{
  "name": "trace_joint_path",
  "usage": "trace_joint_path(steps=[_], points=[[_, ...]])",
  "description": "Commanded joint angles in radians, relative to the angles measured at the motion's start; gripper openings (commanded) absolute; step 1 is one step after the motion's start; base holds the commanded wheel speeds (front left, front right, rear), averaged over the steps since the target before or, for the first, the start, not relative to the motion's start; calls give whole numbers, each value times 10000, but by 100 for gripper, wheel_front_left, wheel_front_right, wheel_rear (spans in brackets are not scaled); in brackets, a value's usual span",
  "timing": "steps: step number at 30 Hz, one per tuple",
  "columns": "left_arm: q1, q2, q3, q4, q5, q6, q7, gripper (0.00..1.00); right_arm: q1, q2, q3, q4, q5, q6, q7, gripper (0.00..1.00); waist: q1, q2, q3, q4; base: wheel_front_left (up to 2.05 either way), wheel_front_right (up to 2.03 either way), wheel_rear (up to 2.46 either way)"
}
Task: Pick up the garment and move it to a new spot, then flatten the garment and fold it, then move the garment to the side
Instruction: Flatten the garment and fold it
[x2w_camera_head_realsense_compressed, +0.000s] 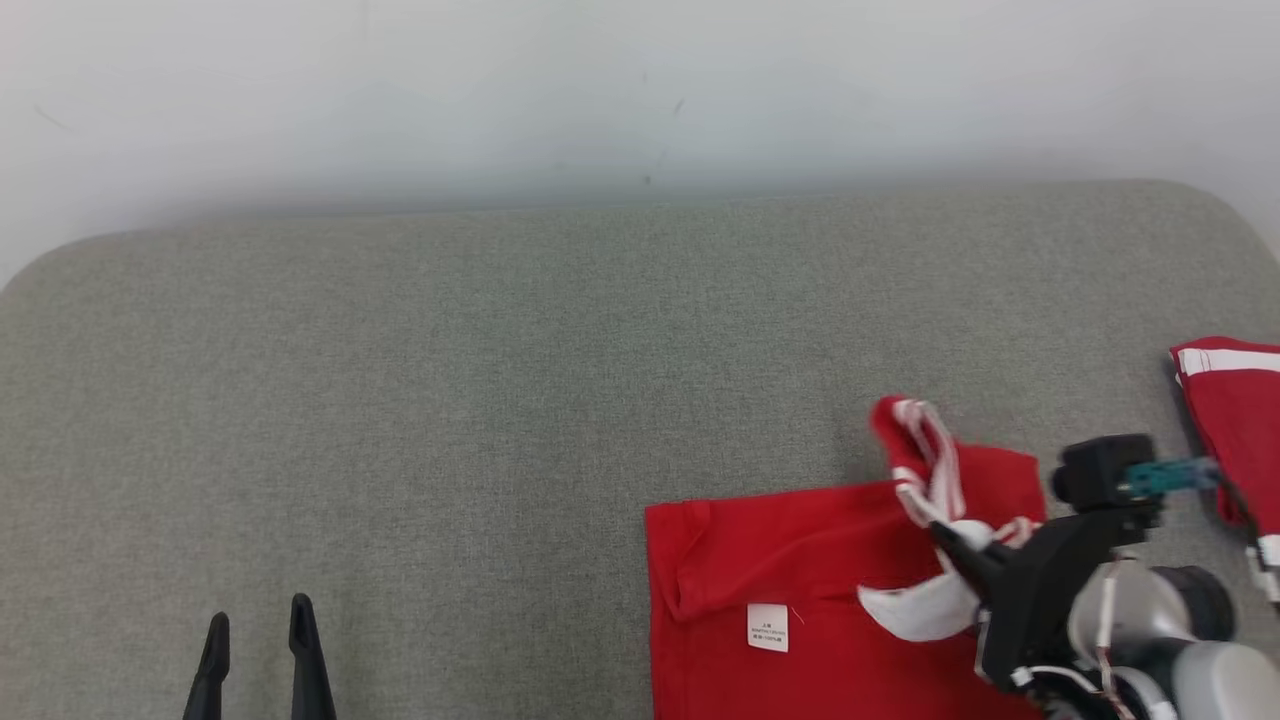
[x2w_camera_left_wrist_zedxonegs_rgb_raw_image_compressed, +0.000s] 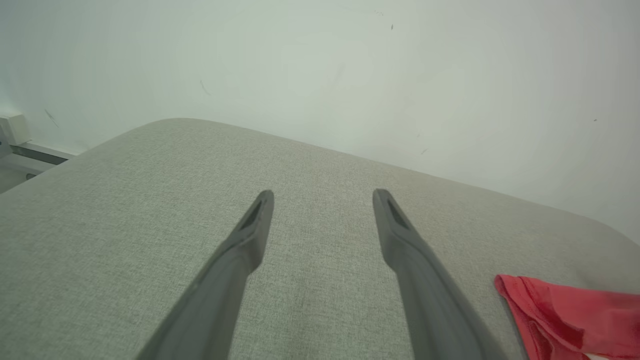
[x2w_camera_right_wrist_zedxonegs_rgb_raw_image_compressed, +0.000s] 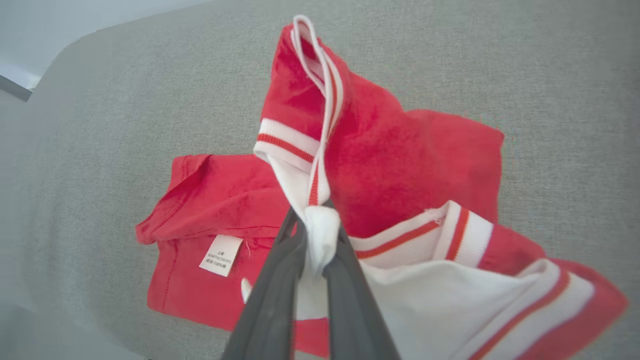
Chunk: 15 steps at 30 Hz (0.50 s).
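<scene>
Head view: the left gripper (x2w_camera_head_realsense_compressed: 259, 610) has its fingers apart over the grey surface (x2w_camera_head_realsense_compressed: 450, 400), well apart from the red garment (x2w_camera_head_realsense_compressed: 800, 560). The right gripper (x2w_camera_head_realsense_compressed: 950, 540) is clamped on the garment's white trim.

Left wrist view: a garment corner (x2w_camera_left_wrist_zedxonegs_rgb_raw_image_compressed: 565, 310) lies to the right of the spread fingers.

Right wrist view: the fingers (x2w_camera_right_wrist_zedxonegs_rgb_raw_image_compressed: 280, 280) pinch white fabric, and the red cloth lies beyond them.

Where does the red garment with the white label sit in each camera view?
Head view: garment at the lower right, the right gripper pinching its white trim.
Left wrist view: garment in the lower right corner, to the right of the open left gripper.
Right wrist view: garment in the centre, bunched at the fingertips.
Shared landmark: the grey cushion under it.
</scene>
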Motion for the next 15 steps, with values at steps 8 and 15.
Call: trace_joint_path(steps=[8, 15], points=[[139, -15, -112, 43, -103, -21, -26, 100, -596, 243, 1724, 885, 342, 21, -279, 0, 1, 0, -48, 214, 0, 0, 0], [154, -15, -98, 63, -144, -59, -26, 100, -866, 421, 2356, 1487, 508, 21, -431, 0, 1, 0, -42, 465, 0, 0, 0]])
